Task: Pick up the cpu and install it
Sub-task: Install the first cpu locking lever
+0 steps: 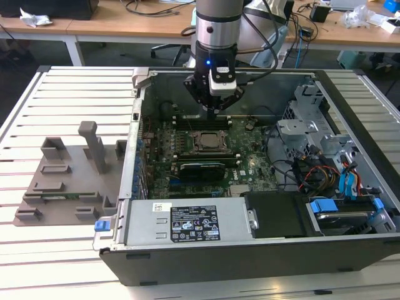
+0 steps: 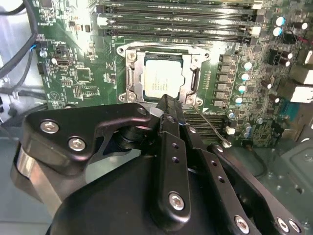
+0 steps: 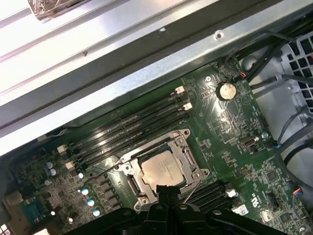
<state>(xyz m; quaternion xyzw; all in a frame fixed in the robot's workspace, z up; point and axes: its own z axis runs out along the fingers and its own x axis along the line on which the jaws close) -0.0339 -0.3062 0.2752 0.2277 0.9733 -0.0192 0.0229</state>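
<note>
The cpu (image 2: 159,78) is a pale silver square lying flat inside the metal socket frame (image 2: 131,78) on the green motherboard. It also appears as the cpu (image 3: 161,171) in the first wrist view and the cpu (image 1: 207,141) in the exterior view. My gripper (image 2: 166,99) hangs just above the chip's near edge, its black fingers drawn together to a narrow tip with nothing between them. From the exterior view the gripper (image 1: 215,107) hovers over the open computer case, a short way above the socket. A thin socket lever (image 2: 210,126) sticks out beside the frame.
Memory slots (image 2: 176,19) run beside the socket. A long black card (image 1: 199,169) lies in front of it, then the power supply (image 1: 187,222). Drive cages (image 1: 312,131) and cables (image 1: 319,172) fill the exterior view's right. A grey fixture (image 1: 69,169) sits on the table at the left.
</note>
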